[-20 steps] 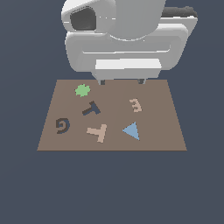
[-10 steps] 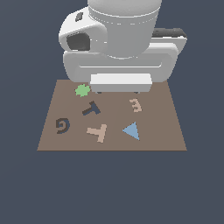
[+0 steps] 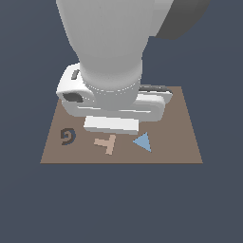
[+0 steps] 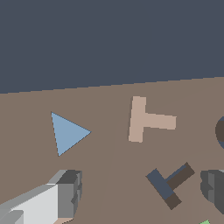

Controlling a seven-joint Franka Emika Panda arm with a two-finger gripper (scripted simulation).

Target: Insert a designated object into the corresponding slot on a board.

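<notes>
The tan T-shaped piece [image 3: 107,143] lies flat on the brown board [image 3: 185,142], near its front edge; in the wrist view [image 4: 146,120] it sits apart from both fingers. The dark T-shaped slot [image 4: 169,183] shows only in the wrist view, between the two fingers and beside the tan T. In the exterior view the arm's hand [image 3: 114,102] hides it. My gripper [image 4: 141,188] is open and empty, its fingers [image 4: 65,192] spread wide above the board.
A blue triangle [image 3: 143,141] lies at the tan T's exterior-view right and shows in the wrist view [image 4: 68,132]. A dark G-shaped mark [image 3: 68,136] is at the T's left. The hand covers the board's back half, hiding whatever lies there.
The hand has come forward and down over the board, now covering the dark T slot, the green shape and the small tan piece. The tan T, triangle and G mark have not moved.
</notes>
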